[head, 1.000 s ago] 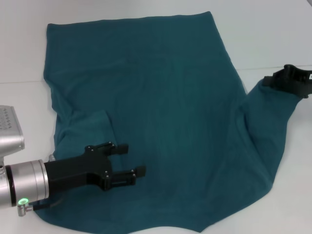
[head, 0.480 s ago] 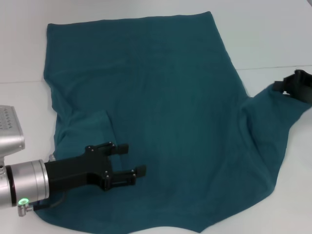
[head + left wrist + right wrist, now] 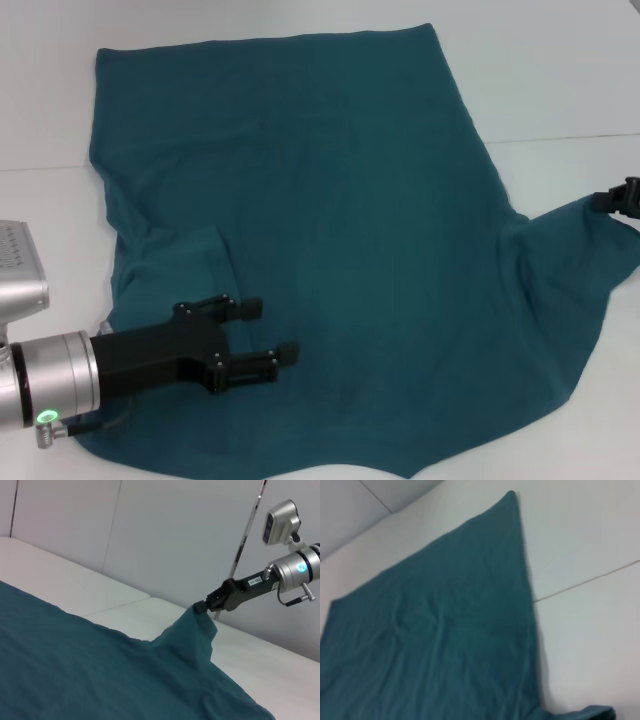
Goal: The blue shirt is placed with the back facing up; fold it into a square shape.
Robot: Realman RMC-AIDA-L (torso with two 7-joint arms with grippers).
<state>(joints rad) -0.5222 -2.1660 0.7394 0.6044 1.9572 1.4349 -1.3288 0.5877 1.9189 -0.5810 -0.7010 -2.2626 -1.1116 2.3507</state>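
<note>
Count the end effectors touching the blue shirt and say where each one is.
1 for certain. The right end effector pinches the blue shirt at its right sleeve, lifted off the table. The left end effector sits open over the near left part; contact there is unclear.

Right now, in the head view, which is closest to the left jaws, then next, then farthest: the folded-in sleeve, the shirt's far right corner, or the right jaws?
1. Folded-in sleeve, just beyond the left gripper.
2. Shirt's far right corner, at the far side of the table.
3. Right gripper, at the right edge, pinching the other sleeve.
</note>
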